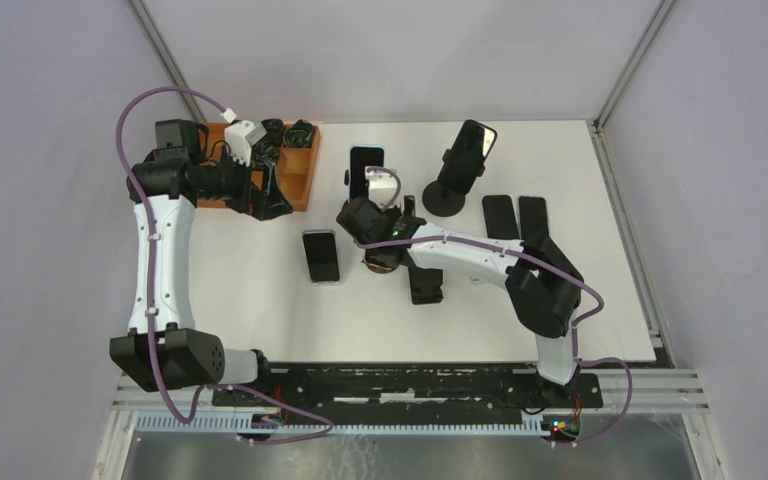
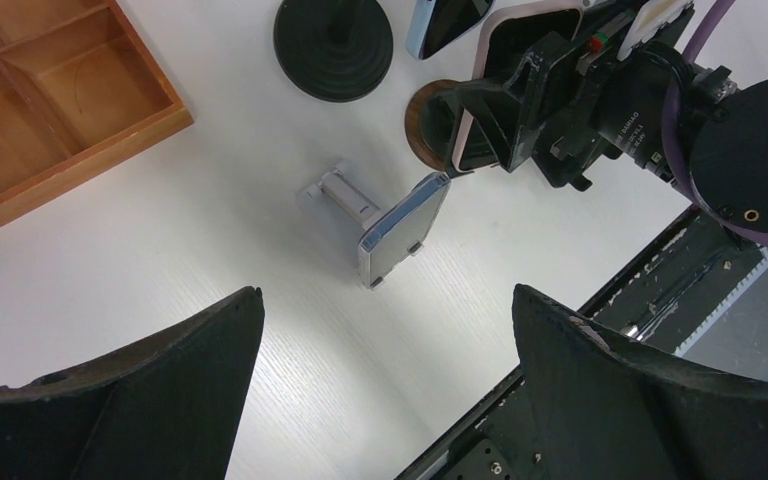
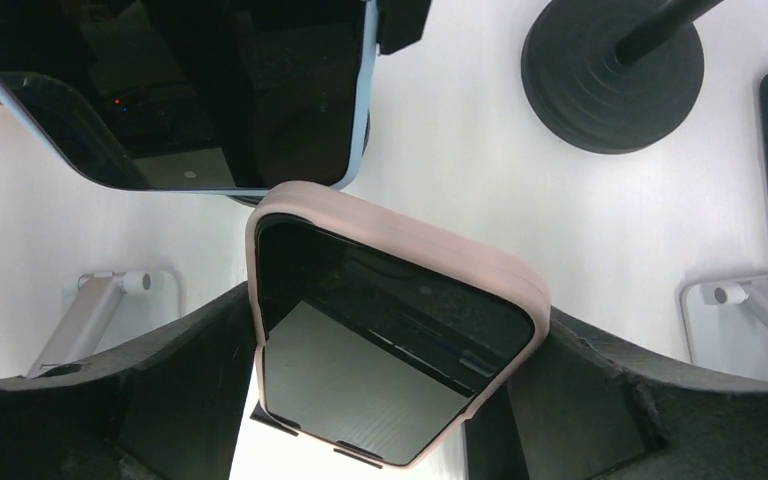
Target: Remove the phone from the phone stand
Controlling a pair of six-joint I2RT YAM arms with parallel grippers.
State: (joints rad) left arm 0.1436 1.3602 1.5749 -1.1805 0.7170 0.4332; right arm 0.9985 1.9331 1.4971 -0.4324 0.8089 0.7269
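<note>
The phone [image 3: 380, 360], in a pale pink case with a dark screen, leans on the phone stand, whose brown round base [image 1: 380, 265] shows under the right arm. My right gripper [image 3: 397, 300] straddles the phone, and its black fingers [image 3: 190, 380] lie against both long sides of the case. From the left wrist view the same gripper [image 2: 500, 100] hides most of the phone [image 2: 463, 140]. My left gripper [image 2: 385, 295] hangs open and holds nothing. It is high over the table by the wooden tray [image 1: 295, 175].
A blue-cased phone [image 1: 365, 165] stands just behind the right gripper. Another phone [image 1: 320, 255] rests on a small silver stand [image 2: 345, 190] to its left. A black pole stand [image 1: 455, 170] holds a phone at the back. Two dark phones [image 1: 517, 215] lie flat on the right.
</note>
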